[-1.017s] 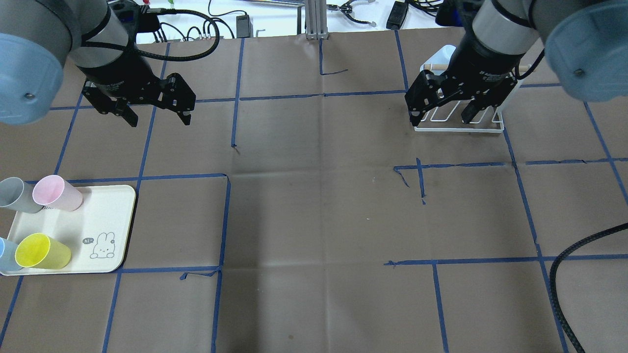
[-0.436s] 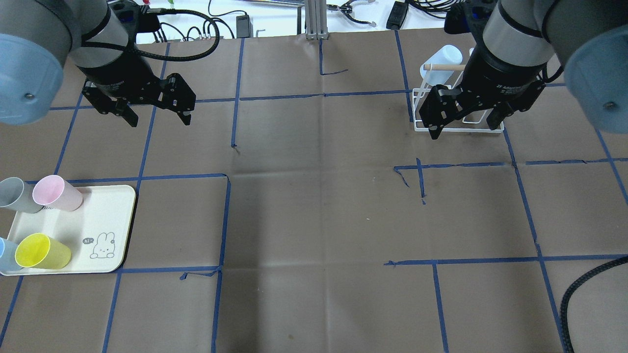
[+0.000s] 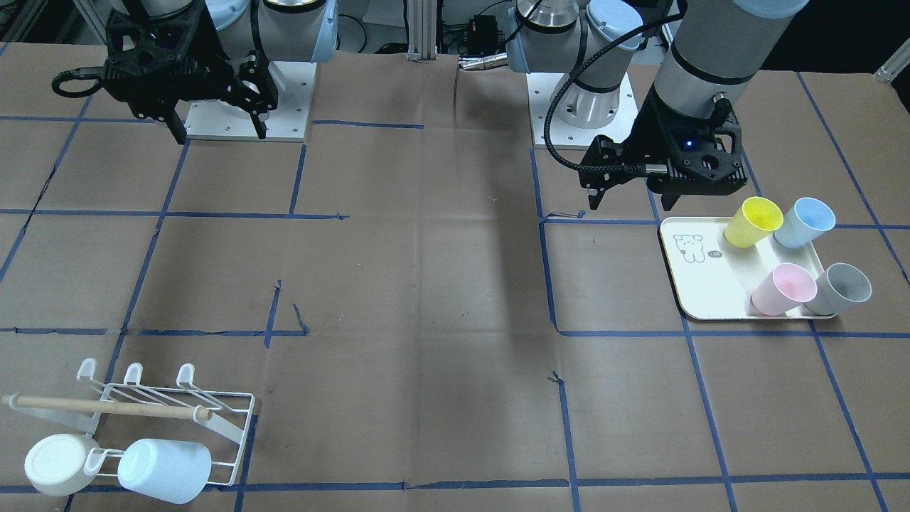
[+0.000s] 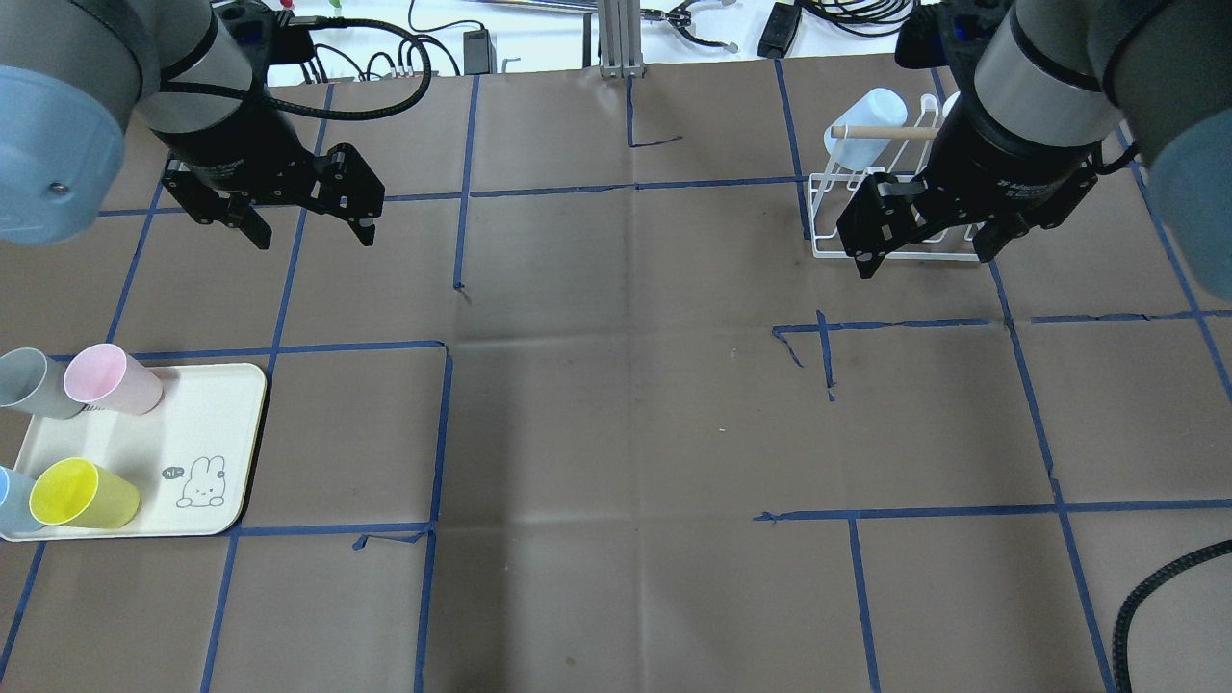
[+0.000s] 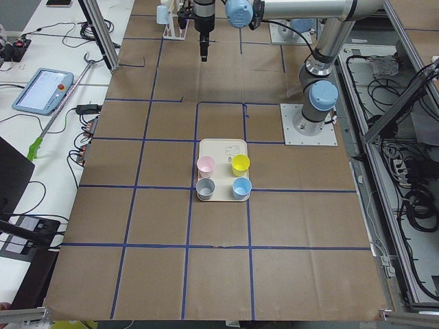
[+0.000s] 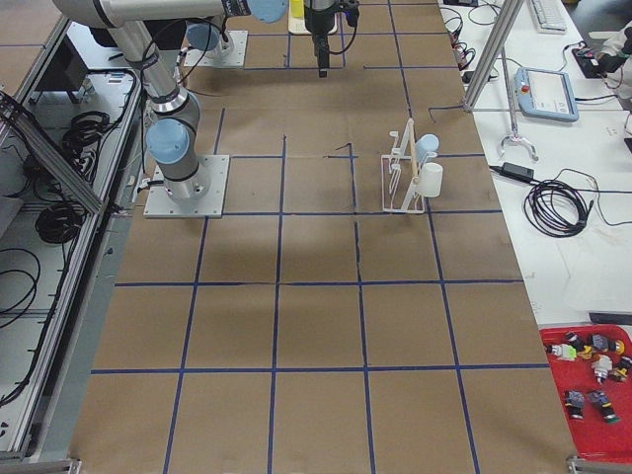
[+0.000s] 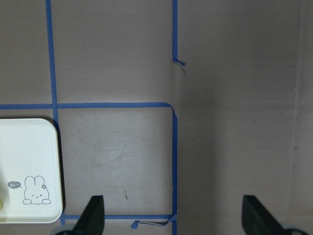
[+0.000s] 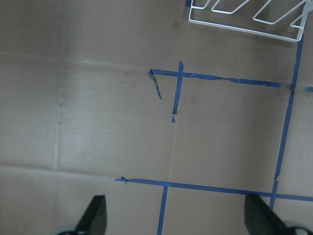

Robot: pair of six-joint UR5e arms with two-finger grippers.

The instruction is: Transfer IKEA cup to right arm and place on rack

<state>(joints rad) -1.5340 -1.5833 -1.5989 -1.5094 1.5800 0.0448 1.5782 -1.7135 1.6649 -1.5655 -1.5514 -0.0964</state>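
Both finger pairs spread wide, nothing held: left gripper (image 4: 313, 231) at upper left of overhead view, right gripper (image 4: 926, 260) at upper right, near rack (image 4: 890, 133). Four IKEA cups seen apparently upright on cream tray (image 4: 192, 414), lower left: yellow cup (image 4: 82, 493), blue cup (image 4: 12, 500), pink cup (image 4: 111, 378), grey cup (image 4: 34, 383). Judged light, stiff, smooth plastic. Tapered wall likely slippery, so best pinched gently across mid-wall.

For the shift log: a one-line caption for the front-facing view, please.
Two cups sit on the rack, four stand on the tray; left gripper and right gripper hover open.
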